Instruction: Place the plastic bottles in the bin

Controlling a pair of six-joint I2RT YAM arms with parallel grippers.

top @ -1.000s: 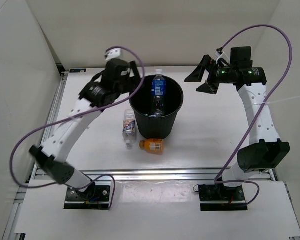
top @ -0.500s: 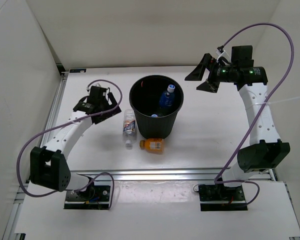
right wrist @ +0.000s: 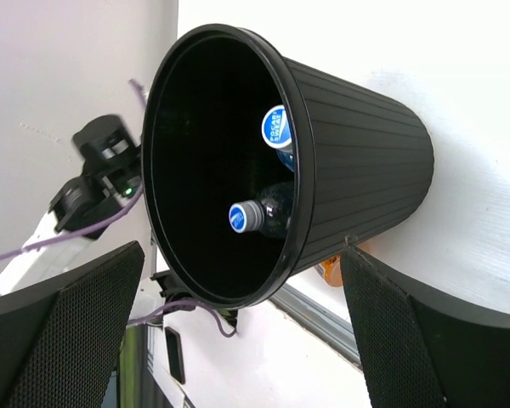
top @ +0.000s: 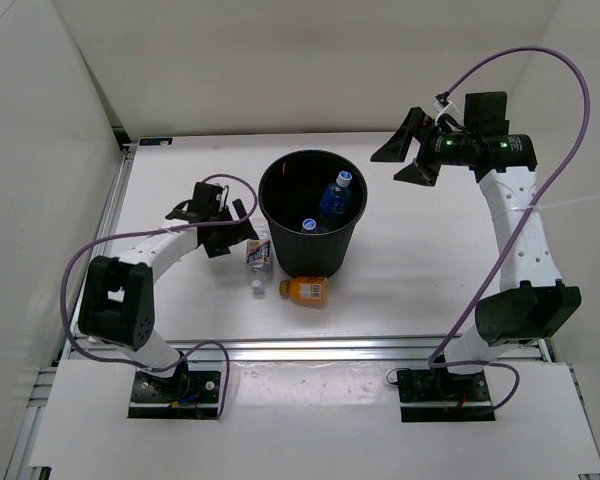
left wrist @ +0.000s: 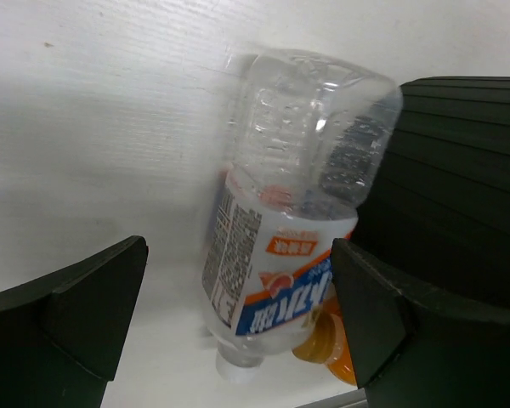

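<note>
The black bin (top: 280, 232) stands mid-table. Inside it a clear bottle with blue cap and label (top: 333, 196) leans on the wall, beside a second bottle with a bluish cap (top: 307, 226). A clear bottle with a white label (top: 258, 256) lies on the table left of the bin. The short orange bottle (top: 306, 291) lies in front of the bin. My left gripper (top: 238, 230) is open, low, just left of the white-label bottle (left wrist: 276, 246), which lies between and beyond the fingers. My right gripper (top: 395, 163) is open and empty, raised right of the bin (right wrist: 357, 144). Green and plain clear bottles are out of view.
White walls close in the table on the left, back and right. A metal rail (top: 310, 347) runs along the near edge. The bin wall (left wrist: 459, 187) is right beside my left gripper's right finger. The orange bottle (left wrist: 333, 353) lies past the white-label bottle's cap.
My left arm drew back from the bin rim and came down to the table beside the white-label bottle. The blue-label bottle tipped from upright to leaning inside the bin. The right arm stayed still.
</note>
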